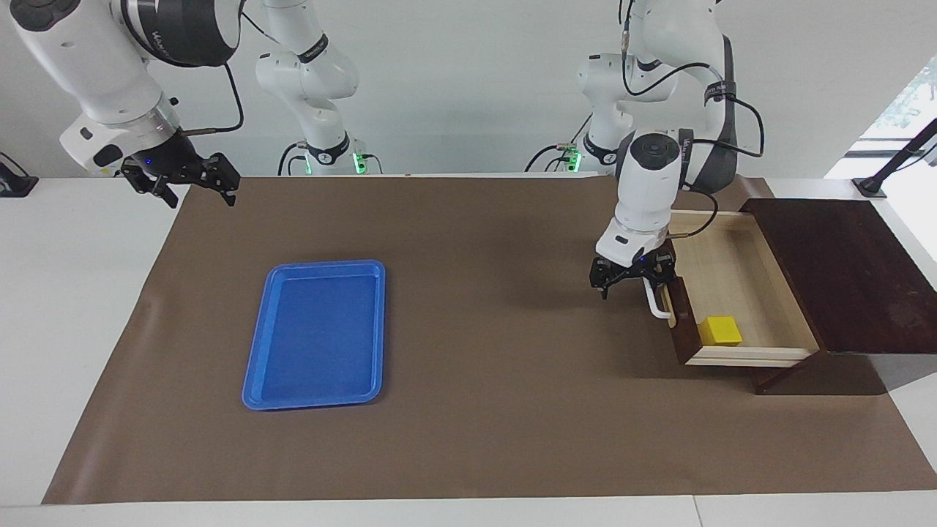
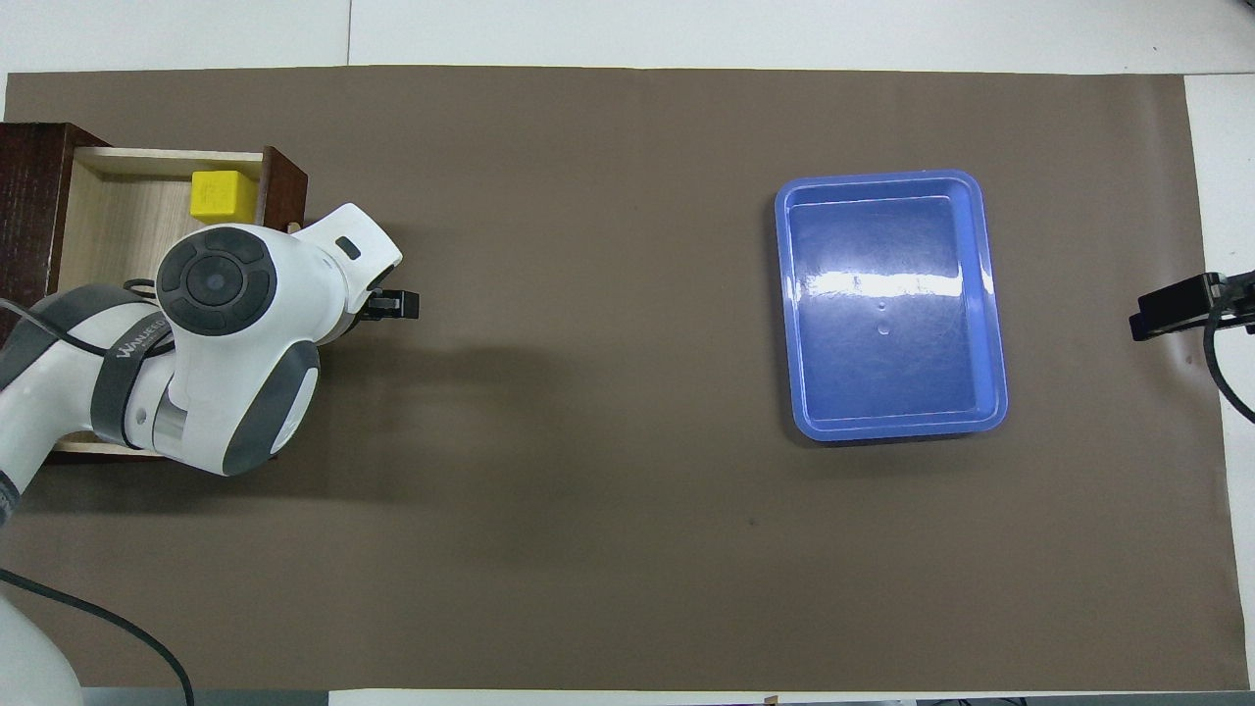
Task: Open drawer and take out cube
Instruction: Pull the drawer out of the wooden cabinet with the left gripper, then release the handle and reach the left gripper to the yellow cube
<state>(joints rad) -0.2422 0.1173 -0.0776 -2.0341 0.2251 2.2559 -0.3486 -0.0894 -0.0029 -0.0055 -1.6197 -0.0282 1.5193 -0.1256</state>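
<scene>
The drawer (image 1: 732,271) of the dark wooden box (image 1: 849,271) stands pulled out at the left arm's end of the table, its pale interior showing. The yellow cube (image 1: 719,330) lies in the drawer's corner farthest from the robots, just inside the dark front. It also shows in the overhead view (image 2: 217,194). My left gripper (image 1: 633,282) is open and low in front of the drawer, by the white bar handle (image 1: 656,301), and holds nothing. In the overhead view the arm hides most of the left gripper (image 2: 392,306). My right gripper (image 1: 183,179) is open and empty, and that arm waits raised at its end of the table.
A flat blue tray (image 1: 316,334) lies empty on the brown mat (image 1: 476,410) toward the right arm's end, also in the overhead view (image 2: 887,304). The left arm's elbow hangs over the part of the drawer nearest the robots.
</scene>
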